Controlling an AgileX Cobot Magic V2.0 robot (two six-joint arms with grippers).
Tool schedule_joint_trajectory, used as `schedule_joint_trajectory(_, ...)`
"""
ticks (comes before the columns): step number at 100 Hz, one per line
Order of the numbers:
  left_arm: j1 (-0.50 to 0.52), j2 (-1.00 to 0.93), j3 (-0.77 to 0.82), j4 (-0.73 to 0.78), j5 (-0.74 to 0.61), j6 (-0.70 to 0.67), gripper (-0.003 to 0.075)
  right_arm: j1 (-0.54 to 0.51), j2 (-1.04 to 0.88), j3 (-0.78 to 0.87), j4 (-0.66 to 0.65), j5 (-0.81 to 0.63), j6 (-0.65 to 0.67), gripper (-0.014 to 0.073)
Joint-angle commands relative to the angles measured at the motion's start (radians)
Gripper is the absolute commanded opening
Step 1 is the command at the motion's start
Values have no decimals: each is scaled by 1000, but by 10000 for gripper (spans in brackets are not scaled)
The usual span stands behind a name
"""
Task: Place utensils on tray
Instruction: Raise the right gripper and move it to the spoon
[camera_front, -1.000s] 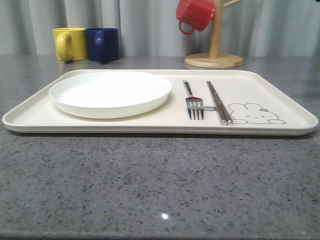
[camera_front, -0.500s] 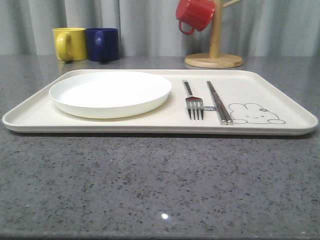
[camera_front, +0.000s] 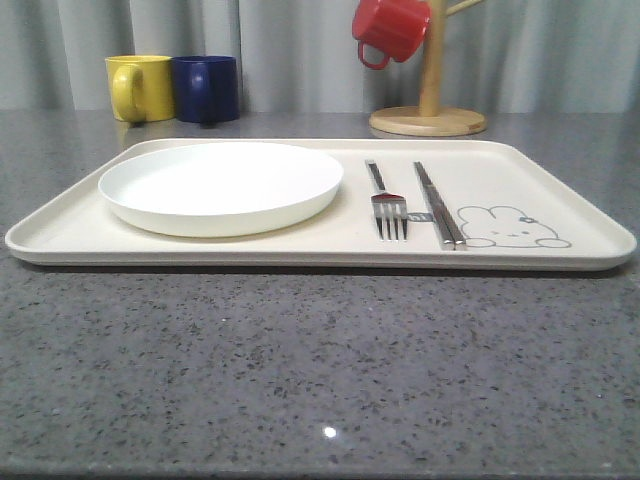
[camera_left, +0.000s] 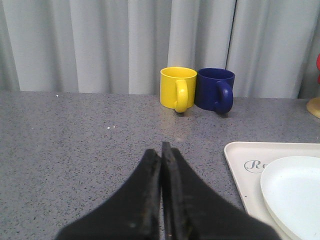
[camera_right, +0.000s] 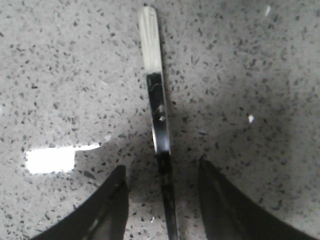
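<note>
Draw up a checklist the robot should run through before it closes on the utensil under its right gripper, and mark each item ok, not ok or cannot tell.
1. Right gripper open: ok.
2. Utensil handle lies between its fingers: ok.
3. Fingers low enough to grip: cannot tell.
4. Left gripper shut, holding nothing, off the tray: ok.
5. Bare tray space beside the fork and chopsticks: ok.
6. Utensil is the spoon: cannot tell.
</note>
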Motion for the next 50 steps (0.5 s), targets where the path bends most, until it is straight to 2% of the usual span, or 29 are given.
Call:
schedule_joint_trajectory(1,1,3,-26,-7,-75,0,-18,-8,-40,-25,6,-26,-13,337)
schedule_joint_trajectory(12,1,3,-26,-7,-75,0,-18,-8,-41,-25,6,-26,-13,273)
schedule_joint_trajectory(29,1,3,-26,-7,-75,0,-18,-8,-41,-25,15,-20,-12,31)
schedule_joint_trajectory(34,1,3,-26,-7,-75,0,-18,-8,-41,-25,29,-20,-12,-16)
schedule_joint_trajectory(50,1,3,-26,-7,-75,0,-18,-6,-56,-29,78,1,-12,-32)
